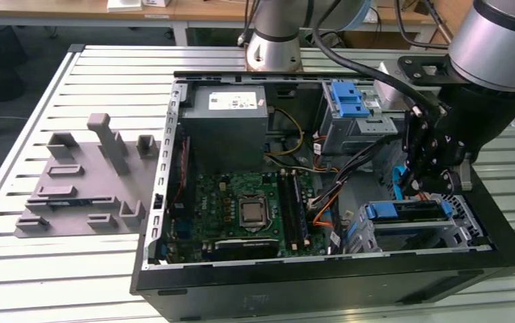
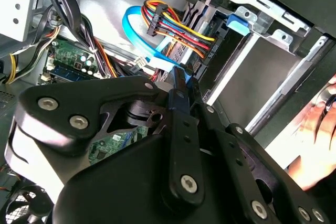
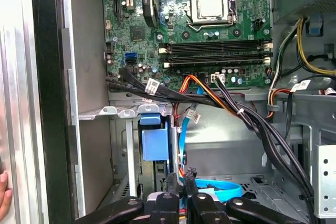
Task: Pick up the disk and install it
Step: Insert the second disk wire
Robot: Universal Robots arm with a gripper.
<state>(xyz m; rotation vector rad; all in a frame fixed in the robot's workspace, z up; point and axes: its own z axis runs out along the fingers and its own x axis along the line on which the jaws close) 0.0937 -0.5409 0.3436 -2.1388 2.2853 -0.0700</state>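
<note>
Slatted metal table [image 1: 78, 101] is being used as the work surface in the exterior view, and an open computer case [image 1: 329, 289] is being supported on it across the centre and right of the frame. The gripper [image 1: 437, 178] is being held inside the case at the right of the frame, just above the drive bay [image 1: 459, 232]. It is being kept narrow, and a thin blue strip is being shown between the fingertips [image 2: 181, 95] in the second wrist view; whether that strip is being gripped cannot be told. The disk [image 1: 407, 210] is being carried in the bay at the lower right of the frame, its blue frame uppermost.

Hazards being judged:
- The cable bundle [image 3: 252, 124] and the blue data cable [image 3: 218, 188] are being routed close to the gripper; snagging is being risked.
- A person's hand [image 2: 317, 129] is being rested beside the case; contact with the arm is being risked.
</note>
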